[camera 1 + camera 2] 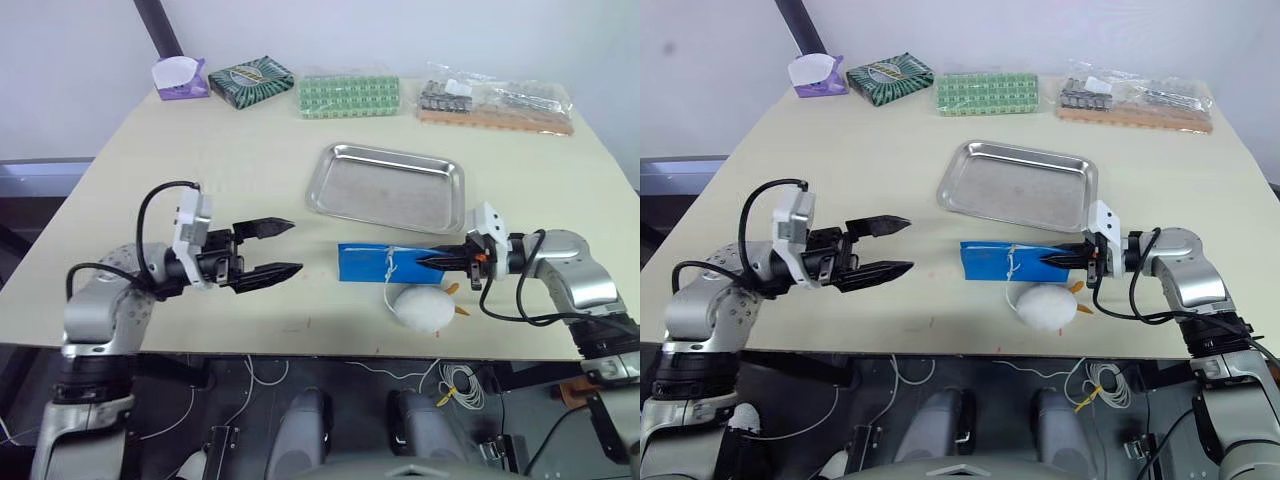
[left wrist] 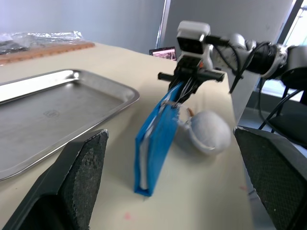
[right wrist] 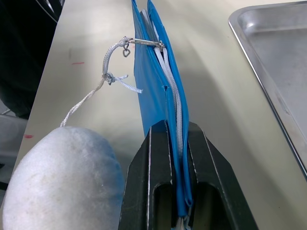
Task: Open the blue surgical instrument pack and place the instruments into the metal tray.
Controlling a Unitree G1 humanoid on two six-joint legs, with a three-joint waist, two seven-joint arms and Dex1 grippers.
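Right tool (image 3: 178,143) pinching flat blue pack (image 3: 156,81) edge; left tool (image 1: 277,249) spread; fuzzy white ball (image 1: 421,309), probably plush.

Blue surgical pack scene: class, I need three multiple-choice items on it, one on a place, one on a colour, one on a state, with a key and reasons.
1. Where does the shallow shiny stainless steel tray lie relative to the flat blue surgical instrument pack?
A. Beyond it, farther from the robot
B. Under it
C. On the robot's left end effector

2. What colour is the soft round ball tied to the pack's zipper by a cord?
A. Red
B. White
C. Black

3. What state is the right end effector in?
A. Open above the tray
B. Shut on the ball
C. Shut on the blue pack

Key: 1 A, the tray sits behind the pack on the beige table. 2 B, the ball is whitish beside the pack. 3 C, the right wrist view shows its fingers clamping the pack's edge, while the left end effector stands open.
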